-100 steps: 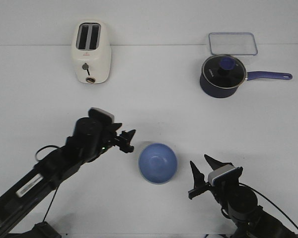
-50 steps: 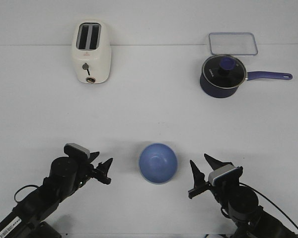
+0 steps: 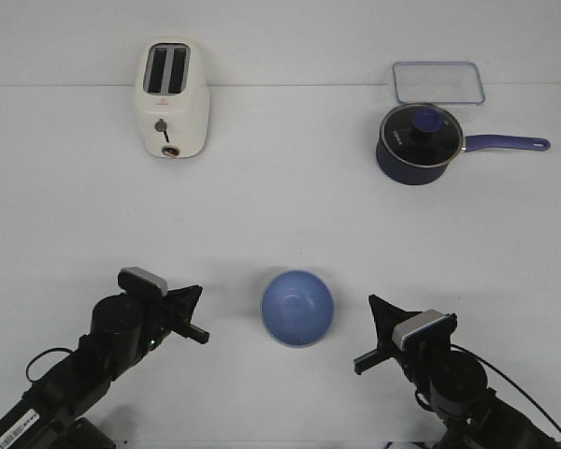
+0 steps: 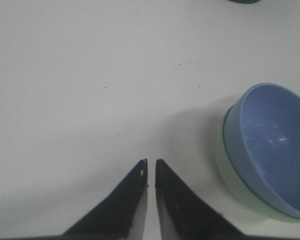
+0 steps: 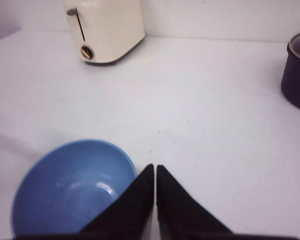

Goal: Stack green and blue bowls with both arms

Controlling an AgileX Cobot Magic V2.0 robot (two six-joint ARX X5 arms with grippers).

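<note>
The blue bowl sits nested inside the green bowl at the table's front middle. The green bowl shows only as a pale rim under the blue one in the left wrist view. The blue bowl also shows in the left wrist view and the right wrist view. My left gripper is shut and empty, left of the stack and clear of it; it also shows in the left wrist view. My right gripper is shut and empty, right of the stack; it also shows in the right wrist view.
A cream toaster stands at the back left. A dark blue saucepan with a glass lid and long handle stands at the back right, with a clear flat container behind it. The white table lies between them and the bowls.
My left arm has drawn back from beside the bowl toward the front left and shut its fingers. My right gripper has shut. The bowls have not moved.
</note>
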